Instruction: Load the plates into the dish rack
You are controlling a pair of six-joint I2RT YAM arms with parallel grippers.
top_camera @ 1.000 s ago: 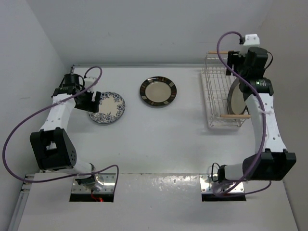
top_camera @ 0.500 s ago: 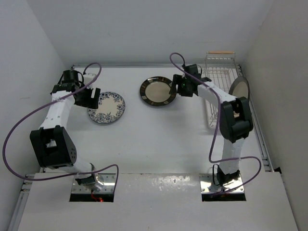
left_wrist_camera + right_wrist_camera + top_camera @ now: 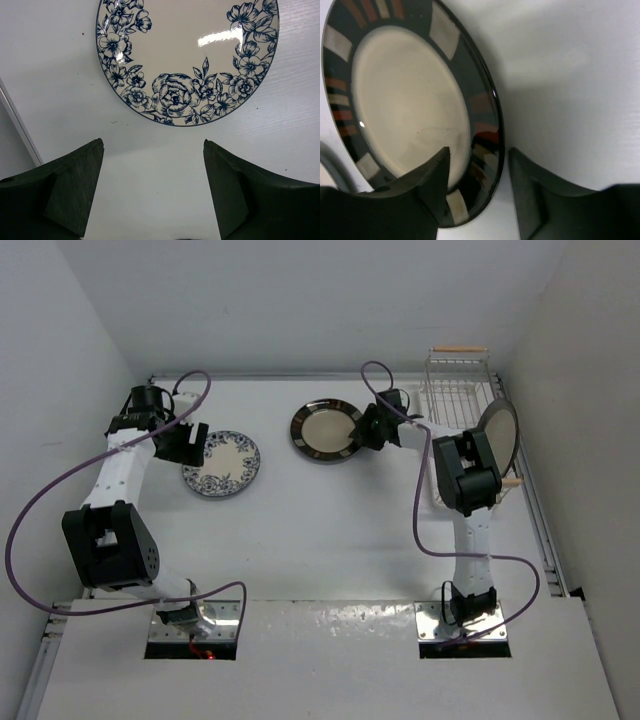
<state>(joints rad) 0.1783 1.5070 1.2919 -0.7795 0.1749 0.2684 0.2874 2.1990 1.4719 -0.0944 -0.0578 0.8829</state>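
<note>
The blue floral plate (image 3: pixel 222 463) lies flat at the left, and my left gripper (image 3: pixel 192 447) stands open just off its left rim. In the left wrist view the floral plate (image 3: pixel 185 60) lies ahead of the left gripper (image 3: pixel 153 145), with bare table between the fingers. The dark-rimmed plate (image 3: pixel 327 429) lies flat mid-table. My right gripper (image 3: pixel 366 428) is at its right edge. In the right wrist view the right gripper (image 3: pixel 480 152) straddles the rim of the dark-rimmed plate (image 3: pixel 405 100), one finger over the plate and one outside it, a gap still showing. A grey-rimmed plate (image 3: pixel 497 433) stands on edge in the dish rack (image 3: pixel 450 405).
The rack sits at the far right against the side wall, with a wooden handle (image 3: pixel 460 349) at its far end. White walls enclose the table on the left, back and right. Purple cables loop from both arms.
The right arm has swung from above the rack over to the dark-rimmed plate, and its jaws have narrowed around the rim. The left arm has barely moved.
</note>
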